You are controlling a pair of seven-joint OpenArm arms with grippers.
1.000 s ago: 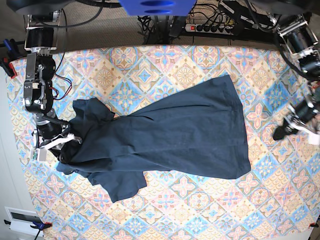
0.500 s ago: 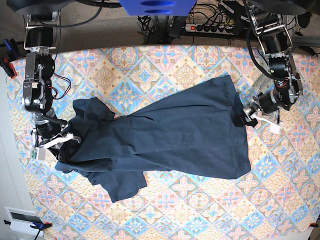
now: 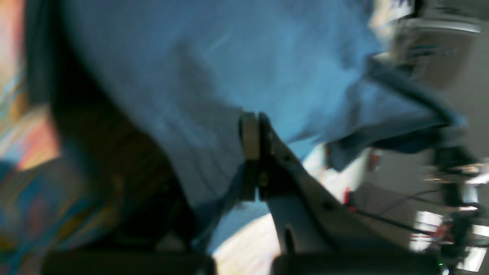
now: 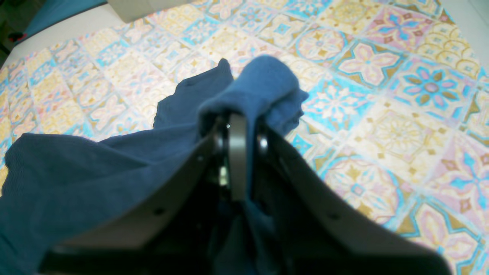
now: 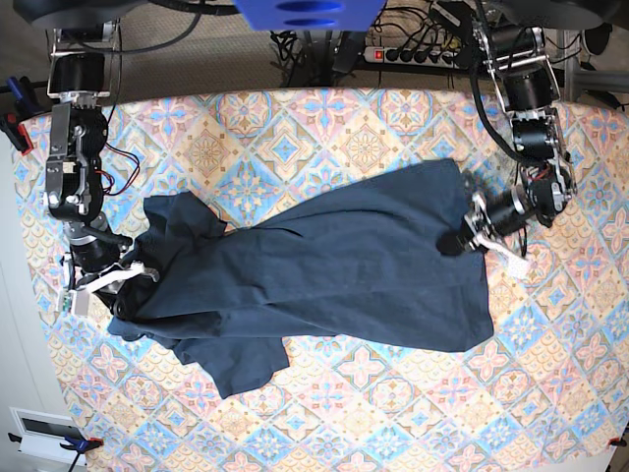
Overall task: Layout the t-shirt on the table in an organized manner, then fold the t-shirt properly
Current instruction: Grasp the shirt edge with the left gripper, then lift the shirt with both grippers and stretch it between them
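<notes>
navy t-shirt [image 5: 334, 256] spread, wrinkly, both ends gripped

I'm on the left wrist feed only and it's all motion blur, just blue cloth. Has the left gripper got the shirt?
Observer: In the base view the left gripper sits on the t-shirt at its edge nearest that arm, jaws shut; fabric runs between them in your own feed.
Operator: And the right arm?
Observer: The right gripper is shut on a bunched fold of the t-shirt, seen in the right wrist view.
Operator: Is the shirt laid flat?
Observer: No. It lies diagonally across the table, crumpled toward the right gripper's end, with one sleeve splayed toward the near edge.
</notes>
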